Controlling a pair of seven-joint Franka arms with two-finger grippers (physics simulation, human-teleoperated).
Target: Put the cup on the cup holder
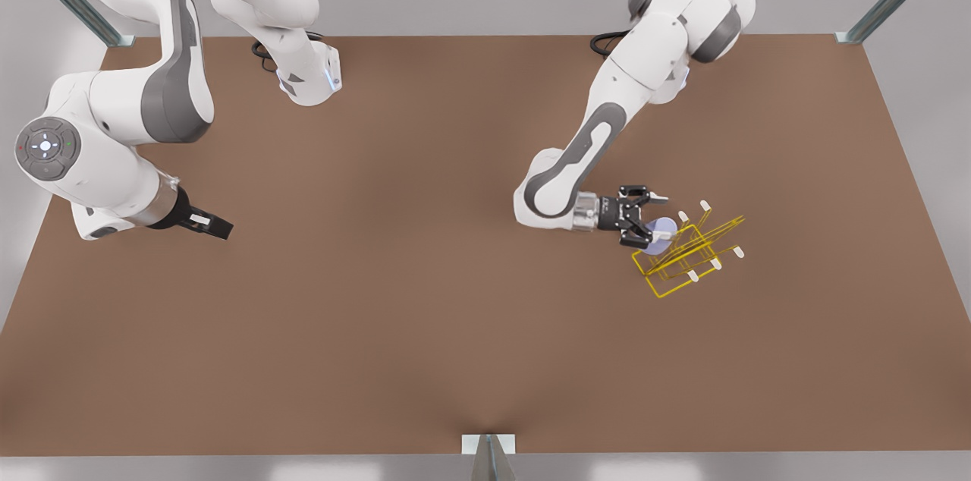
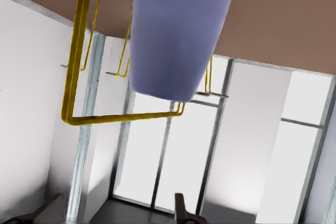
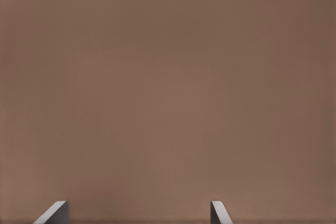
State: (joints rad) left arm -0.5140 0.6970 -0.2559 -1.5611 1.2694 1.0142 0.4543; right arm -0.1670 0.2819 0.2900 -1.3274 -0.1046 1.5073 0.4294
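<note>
In the front view the left gripper (image 1: pixel 651 217), spread wide, sits right beside the cup (image 1: pixel 663 229) at the cup holder (image 1: pixel 686 257), the left wrist view puts it just ahead, and the right gripper (image 1: pixel 203 224) waits wide open, well apart.

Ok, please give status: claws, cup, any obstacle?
Left claw open at the cup holder. Cup among its prongs, out of the claw. Right claw open, waiting apart. Nothing in the way.

Two white robot arms stand over one brown surface (image 1: pixel 379 314), each with one claw. There is one lavender-blue cup (image 1: pixel 664 227) and one yellow wire cup holder (image 1: pixel 694 257).
</note>
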